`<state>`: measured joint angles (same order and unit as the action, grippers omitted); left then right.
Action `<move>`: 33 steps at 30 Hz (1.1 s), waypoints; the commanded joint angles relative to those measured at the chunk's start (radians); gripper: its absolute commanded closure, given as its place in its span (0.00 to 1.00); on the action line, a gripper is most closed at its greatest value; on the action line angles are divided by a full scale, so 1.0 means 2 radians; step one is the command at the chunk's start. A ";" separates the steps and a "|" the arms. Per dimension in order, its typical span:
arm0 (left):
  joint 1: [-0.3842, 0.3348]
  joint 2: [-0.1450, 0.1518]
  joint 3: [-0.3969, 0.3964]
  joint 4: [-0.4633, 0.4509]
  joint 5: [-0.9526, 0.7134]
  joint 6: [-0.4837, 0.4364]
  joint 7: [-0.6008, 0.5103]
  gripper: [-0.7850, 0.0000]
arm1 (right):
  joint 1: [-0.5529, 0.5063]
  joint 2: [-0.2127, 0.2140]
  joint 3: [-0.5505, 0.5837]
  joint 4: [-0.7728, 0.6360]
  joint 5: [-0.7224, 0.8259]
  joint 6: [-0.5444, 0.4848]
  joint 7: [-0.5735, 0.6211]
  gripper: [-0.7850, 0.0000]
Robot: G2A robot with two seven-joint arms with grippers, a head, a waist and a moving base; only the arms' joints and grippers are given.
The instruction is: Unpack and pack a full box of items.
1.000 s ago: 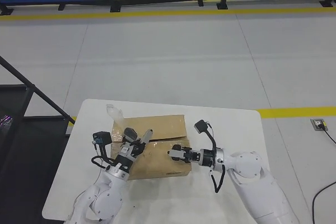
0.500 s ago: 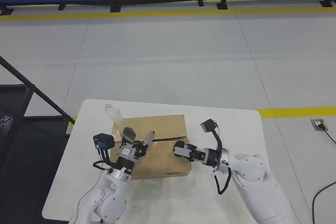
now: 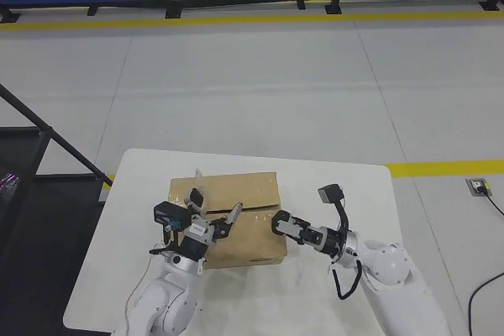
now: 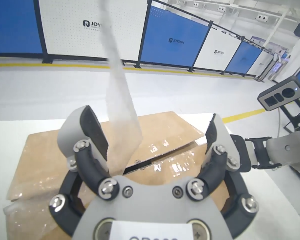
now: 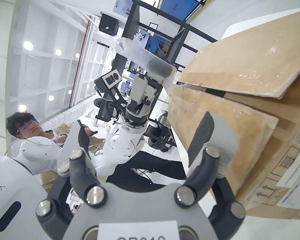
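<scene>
The cardboard box (image 3: 235, 223) sat at the middle of the white worktop (image 3: 319, 185), its two top flaps folded down with a narrow dark slit (image 4: 150, 162) between them. Glossy clear film covered parts of its top. A strip of clear tape (image 4: 117, 88) stood up from the box's left end, peeled free along most of its length and rooted near the slit. My left tool (image 3: 214, 206) hung over that end with its fingers spread wide and nothing clamped between them. The tape rose just beside one finger's pad (image 4: 93, 128), and I could not tell whether it touched. My right tool (image 3: 279, 225) was at the box's right side, near the top edge, jaws likewise apart and empty, one finger (image 5: 202, 136) lying in front of the box's wall.
</scene>
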<state>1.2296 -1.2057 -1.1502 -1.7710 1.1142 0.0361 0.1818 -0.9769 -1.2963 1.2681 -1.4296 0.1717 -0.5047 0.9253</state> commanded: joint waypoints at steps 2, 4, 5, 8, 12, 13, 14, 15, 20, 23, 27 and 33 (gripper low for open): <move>0.005 -0.001 0.002 -0.003 0.030 0.007 0.003 0.00 | 0.003 0.001 -0.002 0.004 0.003 -0.002 0.001 0.00; 0.007 -0.002 0.002 -0.005 0.035 0.011 0.001 0.00 | 0.004 0.002 -0.003 0.007 0.006 -0.003 0.002 0.00; 0.007 -0.002 0.001 -0.005 0.036 0.014 -0.001 0.00 | 0.005 0.002 -0.004 0.008 0.007 -0.004 0.002 0.00; 0.003 -0.005 0.003 -0.004 0.036 0.018 -0.006 0.00 | 0.004 0.003 -0.003 0.011 0.010 -0.008 0.001 0.00; 0.001 -0.008 0.006 -0.003 0.034 0.016 -0.004 0.00 | 0.000 0.005 -0.001 0.008 0.013 -0.015 -0.002 0.00; 0.002 -0.009 0.006 -0.004 0.029 0.014 -0.001 0.00 | -0.002 0.006 0.000 0.007 0.013 -0.017 -0.005 0.00; 0.003 -0.009 0.005 -0.008 0.018 0.009 0.001 0.00 | -0.003 0.006 0.001 0.005 0.013 -0.020 -0.007 0.00; 0.006 -0.010 0.002 -0.015 0.001 0.006 0.004 0.00 | -0.005 0.007 0.001 0.004 0.012 -0.023 -0.010 0.00; 0.029 -0.009 -0.057 -0.068 -0.133 -0.025 -0.018 0.00 | -0.005 0.008 0.001 -0.008 0.003 -0.030 -0.028 0.00; 0.049 -0.006 -0.119 -0.099 -0.225 -0.043 -0.046 0.00 | 0.006 0.008 -0.004 -0.014 -0.006 -0.026 -0.030 0.00; 0.069 0.000 -0.210 -0.099 -0.310 -0.054 -0.090 0.00 | 0.046 0.006 -0.023 -0.006 -0.072 0.032 -0.057 0.00; 0.094 0.005 -0.277 -0.054 -0.372 -0.080 -0.130 0.00 | 0.116 -0.002 -0.062 0.032 -0.146 0.103 -0.086 0.00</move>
<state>1.4076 -1.1972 -1.6874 -1.8939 0.3899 -0.1096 -0.0639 -0.7709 -1.2966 1.1601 -1.3810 -0.0760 -0.3087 0.7554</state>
